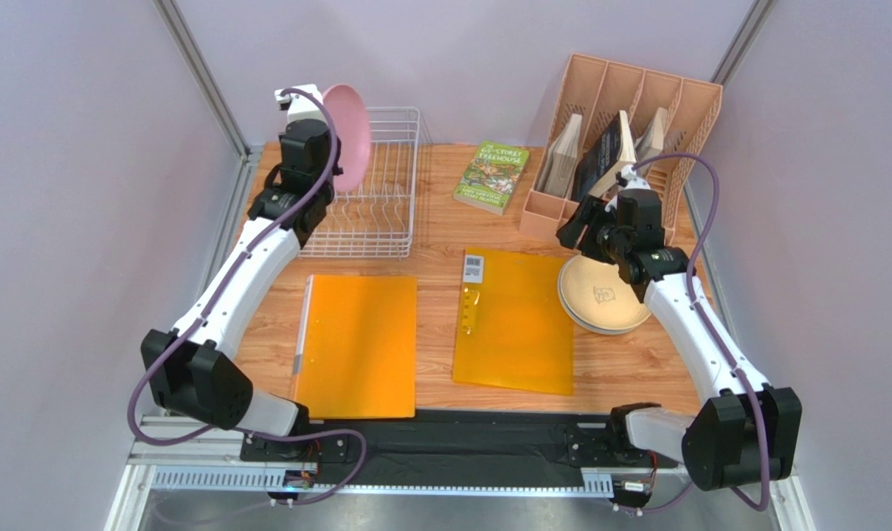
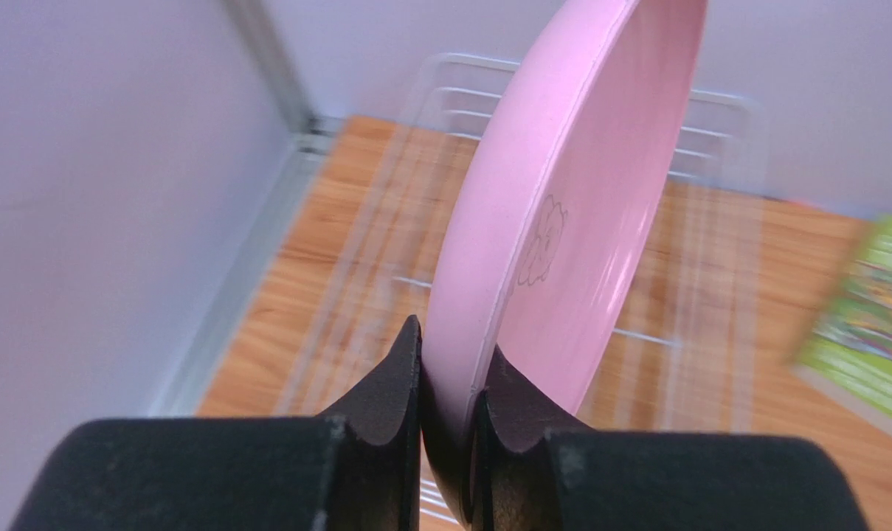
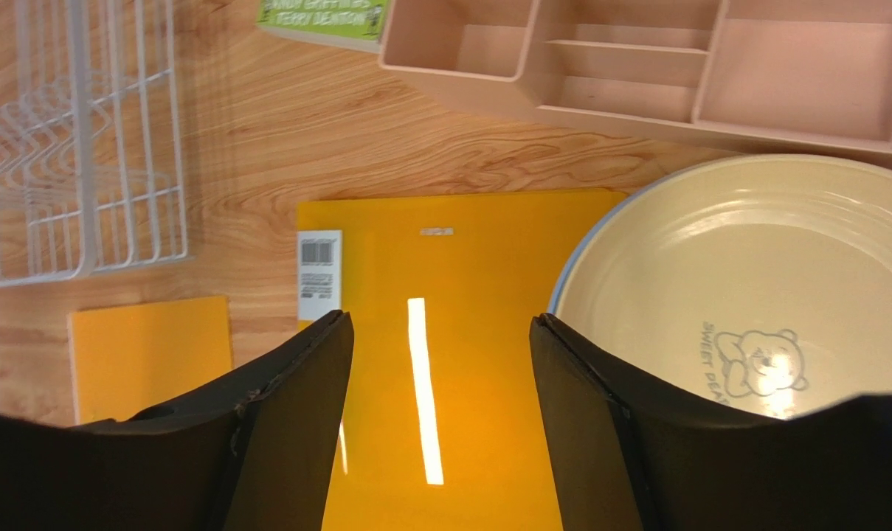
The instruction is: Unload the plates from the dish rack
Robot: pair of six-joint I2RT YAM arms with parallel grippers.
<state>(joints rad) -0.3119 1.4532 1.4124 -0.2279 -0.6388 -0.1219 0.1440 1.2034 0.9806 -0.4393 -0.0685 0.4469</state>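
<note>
Pinching the pink plate (image 2: 572, 221), left gripper (image 2: 452, 341) shows this wrist-side and from the top; right gripper (image 3: 439, 321) wide

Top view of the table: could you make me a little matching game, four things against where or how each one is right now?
Things:
1 pink plate
2 cream plate
3 green book
4 right pincer

States:
a open, holding nothing
b lying flat between the wire rack and the peach organizer
c held upright on its edge by the left pincer
d lying flat beside the right-hand orange folder

Pairs: 1-c, 2-d, 3-b, 4-a
</note>
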